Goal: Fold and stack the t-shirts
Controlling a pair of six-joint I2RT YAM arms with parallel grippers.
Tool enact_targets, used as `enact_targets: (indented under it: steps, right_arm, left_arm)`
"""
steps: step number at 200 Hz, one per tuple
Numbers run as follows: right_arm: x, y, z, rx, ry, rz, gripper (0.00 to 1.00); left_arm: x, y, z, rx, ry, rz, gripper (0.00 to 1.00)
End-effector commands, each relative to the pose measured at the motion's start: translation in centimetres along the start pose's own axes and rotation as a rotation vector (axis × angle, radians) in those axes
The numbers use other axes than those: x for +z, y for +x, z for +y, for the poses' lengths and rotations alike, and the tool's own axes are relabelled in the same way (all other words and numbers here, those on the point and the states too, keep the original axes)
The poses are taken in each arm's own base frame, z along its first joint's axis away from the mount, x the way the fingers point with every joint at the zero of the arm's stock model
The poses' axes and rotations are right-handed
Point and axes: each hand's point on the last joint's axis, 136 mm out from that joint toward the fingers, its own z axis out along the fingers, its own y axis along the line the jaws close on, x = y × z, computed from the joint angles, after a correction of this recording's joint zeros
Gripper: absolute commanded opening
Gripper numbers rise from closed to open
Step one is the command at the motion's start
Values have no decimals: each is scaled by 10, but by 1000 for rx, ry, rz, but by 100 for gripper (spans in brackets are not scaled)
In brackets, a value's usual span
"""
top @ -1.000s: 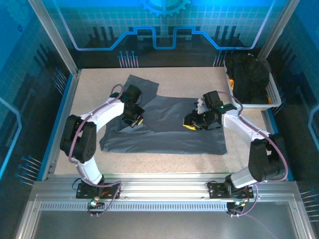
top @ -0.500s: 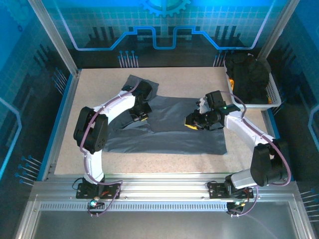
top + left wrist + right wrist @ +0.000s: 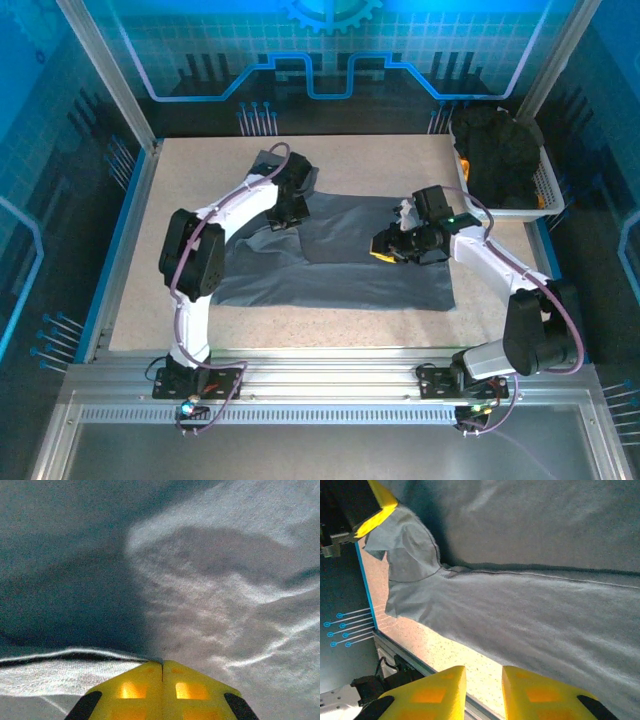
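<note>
t-shirt (image 3: 350,270) sleeve hidden under left pincer (image 3: 162,666)

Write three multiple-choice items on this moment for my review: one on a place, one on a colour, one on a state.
1. Where on the table does the white basket sit?
A. near left corner
B. centre
C. far right corner

2. What colour is the t-shirt spread flat?
A. slate grey
B. red
C. white

3. How does the left gripper stand?
A. wide open over the basket
B. shut on the t-shirt
C. open, resting on bare table

Key: 1 C, the top view shows it against the far right edge. 2 A, the cloth reads grey in every view. 3 B, its yellow fingers meet with cloth pinched at their tips.
</note>
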Motion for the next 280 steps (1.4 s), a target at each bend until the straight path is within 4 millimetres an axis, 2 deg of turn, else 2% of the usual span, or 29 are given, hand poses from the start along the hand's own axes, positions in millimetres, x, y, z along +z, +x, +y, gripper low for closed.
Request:
enact_targets:
  steps: [1,16,41,62,73,93,108,119,137,159,173,192,206,217,242,264,280]
  right_arm:
    - [-8,-4,15,-5,-83,-34,28]
    - [-8,-6,17,-3,-90,-37,28]
    - [-6,-6,15,0,-82,-31,28]
    - [-5,-6,14,0,-80,-29,28]
    - [-4,-7,14,3,-79,-28,28]
    - [-3,-9,14,1,-78,-26,28]
    - [-2,-11,15,-3,-81,-29,28]
    - [-1,-12,15,-2,-80,-24,28]
    - [3,-13,15,-6,-83,-17,28]
    - [8,-15,14,-9,-69,-8,27]
    - [9,-17,12,-10,-52,-10,27]
    - [10,-20,9,-15,-35,-17,27]
    - [9,-23,8,-24,-16,-23,27]
    - [6,-26,16,-59,-35,-40,29]
    - [-14,-43,54,-174,-157,-171,40]
    - [-27,-54,65,-201,-164,-243,42]
    - [-27,-55,66,-192,-167,-242,42]
  left_arm:
    - [8,-4,-5,88,-21,-6,0]
    - [15,-2,-7,116,-18,12,1]
    - [14,-4,-3,151,-57,10,26]
    - [-6,-13,2,155,-72,-53,45]
    - [-23,-17,6,149,-67,-97,48]
    - [-46,-10,29,63,-70,-123,56]
    - [-44,3,61,-102,-60,-52,65]
    - [-36,10,80,-240,-1,10,65]
    - [-25,9,96,-416,121,39,60]
    - [-14,2,103,-538,177,64,49]
    - [-12,-3,93,-545,206,71,43]
    - [-19,-10,71,-488,213,56,42]
    - [-20,-6,54,-398,177,52,41]
    - [-16,-2,43,-315,133,55,40]
    - [0,5,30,-147,32,48,39]
    - [16,6,22,-36,-7,39,39]
    - [23,4,13,38,-8,26,40]
